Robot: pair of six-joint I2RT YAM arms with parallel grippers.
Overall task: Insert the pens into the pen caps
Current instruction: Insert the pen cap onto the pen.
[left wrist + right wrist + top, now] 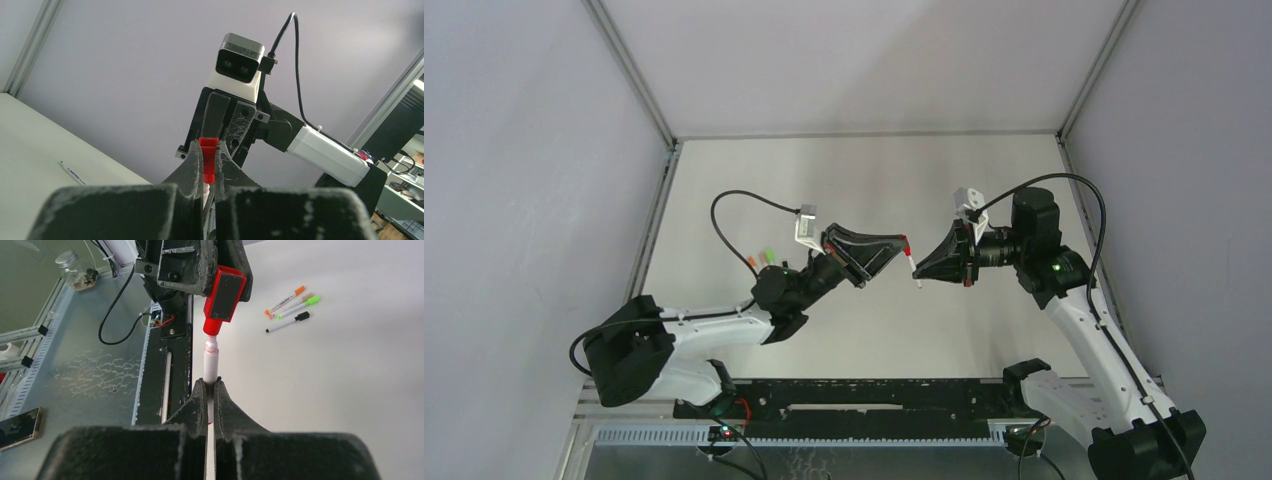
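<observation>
My left gripper [905, 244] [208, 150] is shut on a red pen cap [208, 161] [223, 295], held in the air above the table's middle. Facing it, my right gripper [921, 278] [210, 387] is shut on a white pen [210, 365] [914, 268]. The pen's tip sits at the mouth of the red cap. Four capped pens lie side by side on the table: orange [285, 300], tan, green [300, 305] and black [287, 322]. They show near the left arm's wrist [762, 258]. Another pen [72, 173] lies alone on the table.
The white table [864, 190] is walled by grey panels and metal posts at the back corners. A black rail [175, 365] runs along the near edge between the arm bases. Beyond it, a glass jar [75, 270] and a phone [17, 427] rest on a metal surface.
</observation>
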